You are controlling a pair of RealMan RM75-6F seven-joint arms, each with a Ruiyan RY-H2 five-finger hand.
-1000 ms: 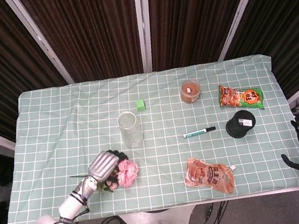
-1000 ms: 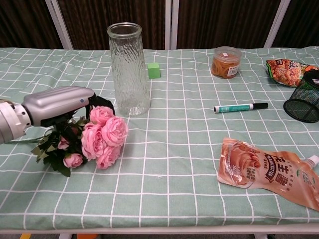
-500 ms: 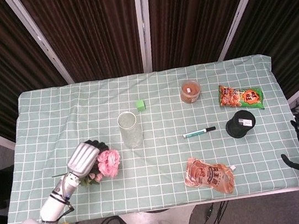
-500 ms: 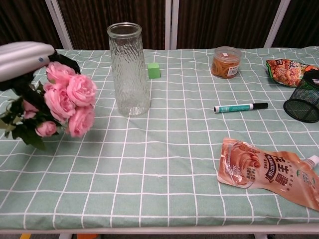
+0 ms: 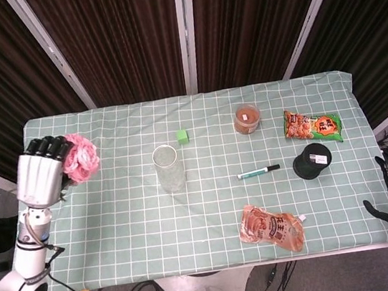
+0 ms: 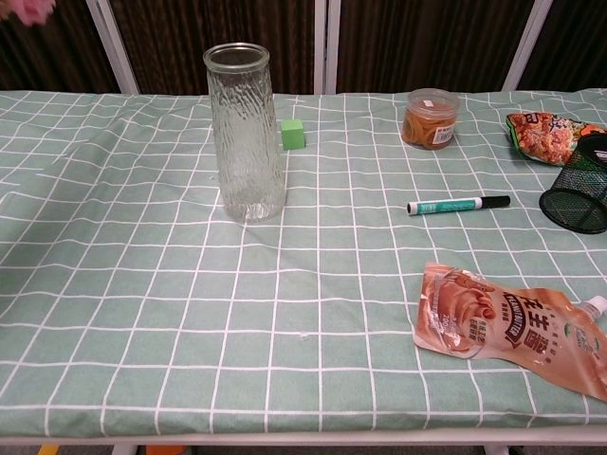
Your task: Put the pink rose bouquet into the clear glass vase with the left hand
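Head view: pink rose bouquet (image 5: pixel 80 157) gripped in left hand's (image 5: pixel 39 176) fingers (image 5: pixel 48 146)

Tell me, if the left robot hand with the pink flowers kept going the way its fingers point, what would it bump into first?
Probably nothing on the table. The left robot hand holds the pink rose bouquet high, fingers pointing toward the dark curtain. The glass vase stands off to its side. Depth is hard to judge.

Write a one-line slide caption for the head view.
Left hand holds the pink rose bouquet aloft, left of the empty glass vase.
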